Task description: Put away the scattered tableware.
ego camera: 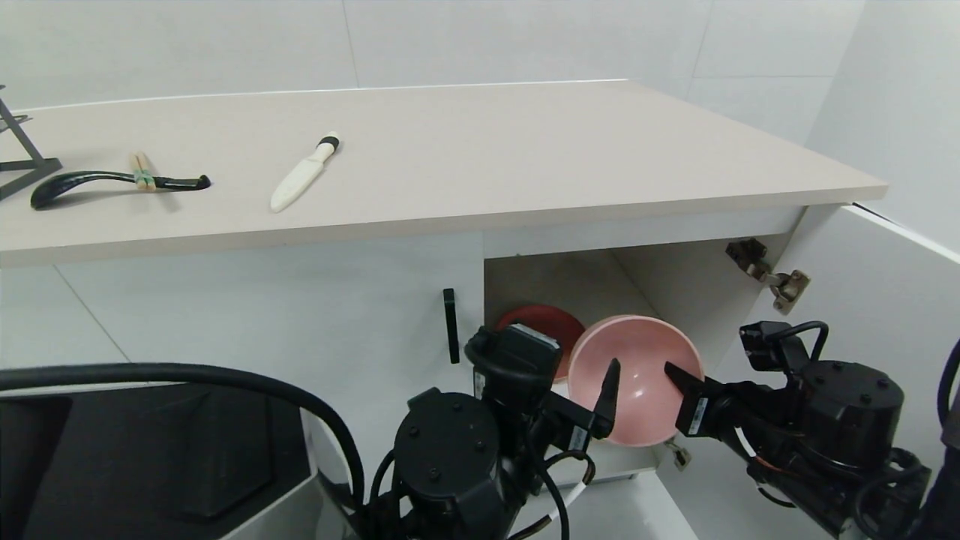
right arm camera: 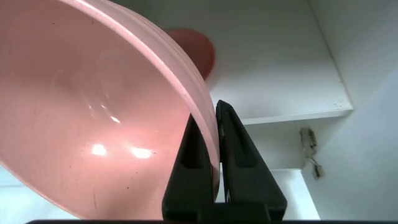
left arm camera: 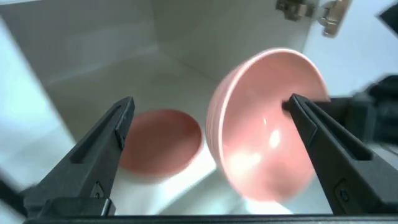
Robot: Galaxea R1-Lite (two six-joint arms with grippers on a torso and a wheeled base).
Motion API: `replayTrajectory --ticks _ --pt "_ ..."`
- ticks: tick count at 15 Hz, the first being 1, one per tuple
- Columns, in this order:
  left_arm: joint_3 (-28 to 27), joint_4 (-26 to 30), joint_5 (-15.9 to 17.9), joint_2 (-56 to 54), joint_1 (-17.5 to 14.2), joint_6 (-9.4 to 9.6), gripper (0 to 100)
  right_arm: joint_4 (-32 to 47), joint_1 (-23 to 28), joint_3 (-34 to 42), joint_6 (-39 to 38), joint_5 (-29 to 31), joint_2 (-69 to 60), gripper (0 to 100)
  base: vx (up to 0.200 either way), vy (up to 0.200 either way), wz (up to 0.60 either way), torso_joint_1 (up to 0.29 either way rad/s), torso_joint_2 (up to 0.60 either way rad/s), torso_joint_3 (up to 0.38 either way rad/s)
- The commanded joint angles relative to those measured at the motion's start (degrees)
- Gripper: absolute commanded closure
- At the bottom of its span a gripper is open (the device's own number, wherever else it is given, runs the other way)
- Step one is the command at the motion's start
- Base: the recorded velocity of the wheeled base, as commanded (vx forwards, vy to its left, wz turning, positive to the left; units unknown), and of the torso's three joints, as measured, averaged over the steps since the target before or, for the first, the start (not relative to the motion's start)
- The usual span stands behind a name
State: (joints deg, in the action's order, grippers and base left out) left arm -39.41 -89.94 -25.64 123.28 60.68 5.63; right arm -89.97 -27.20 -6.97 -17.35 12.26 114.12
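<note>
The right gripper [right arm camera: 208,118] has its jaws pinched on the rim of the pink bowl [ego camera: 637,390], which hangs tilted on edge at the open cabinet [ego camera: 570,277], near a red bowl [ego camera: 551,322] inside. The left gripper [left arm camera: 210,106] has its jaws spread wide just beside the pink bowl. A white knife [ego camera: 304,174], a black spoon [ego camera: 75,182] and chopsticks [ego camera: 141,180] lie on the table [ego camera: 525,150].

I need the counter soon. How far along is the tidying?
Done: a red dish sits inside the open cabinet. In hand: the right gripper grips the pink bowl by its rim at the cabinet mouth, left gripper open beside it. Left: the black spoon, chopsticks and white knife lie on the counter.
</note>
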Motion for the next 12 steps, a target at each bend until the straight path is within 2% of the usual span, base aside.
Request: replayTrajectory --ticks 1,2,4,5,6,7,8,9,10,11,12 --pt "4.3 -0.1 1.3 -4.1 0.7 -0.45 0 0.0 0.7 -0.1 0.0 0.0 1.0 100 0.000 0.000 0.00 0.000 0.00 0.000" --pt "9.2 -0.1 4.6 -5.9 0.8 -0.36 0 0.0 0.9 0.0 0.1 0.0 1.3 100 0.000 0.000 0.00 0.000 0.00 0.000" --pt "16.5 -0.1 13.8 -10.3 0.0 0.26 0 0.0 1.1 0.1 0.3 0.1 1.5 100 0.000 0.000 0.00 0.000 0.00 0.000" --pt "17.1 -0.1 14.9 -10.9 -0.3 0.34 0 0.0 1.1 0.2 0.3 0.2 1.5 100 0.000 0.000 0.00 0.000 0.00 0.000" --pt "18.5 -0.1 19.0 -12.5 -3.2 0.43 0 0.0 0.4 0.4 0.4 2.2 1.5 100 0.000 0.000 0.00 0.000 0.00 0.000" --pt "18.6 -0.1 20.6 -13.1 -4.7 0.34 0 0.0 -0.7 0.1 0.4 4.3 1.5 100 0.000 0.000 0.00 0.000 0.00 0.000" --pt "18.5 -0.1 21.5 -13.2 -5.5 0.34 0 0.0 -0.9 -0.1 0.3 5.5 1.7 100 0.000 0.000 0.00 0.000 0.00 0.000" --pt "20.0 -0.1 24.5 -13.4 -6.5 0.34 0 0.0 -1.6 -0.2 -0.1 6.2 1.8 100 0.000 0.000 0.00 0.000 0.00 0.000" --pt "21.4 -0.1 26.0 -13.4 -6.6 0.43 0 0.0 -2.0 -0.2 -0.1 6.2 1.7 100 0.000 0.000 0.00 0.000 0.00 0.000" --pt "26.1 -0.1 30.6 -14.7 -6.6 0.43 0 0.0 -2.6 -0.6 -2.0 6.2 1.6 100 0.000 0.000 0.00 0.000 0.00 0.000" --pt "28.4 -0.1 33.1 -16.3 -6.8 0.43 0 0.0 -3.2 -1.4 -3.7 6.2 1.5 100 0.000 0.000 0.00 0.000 0.00 0.000"
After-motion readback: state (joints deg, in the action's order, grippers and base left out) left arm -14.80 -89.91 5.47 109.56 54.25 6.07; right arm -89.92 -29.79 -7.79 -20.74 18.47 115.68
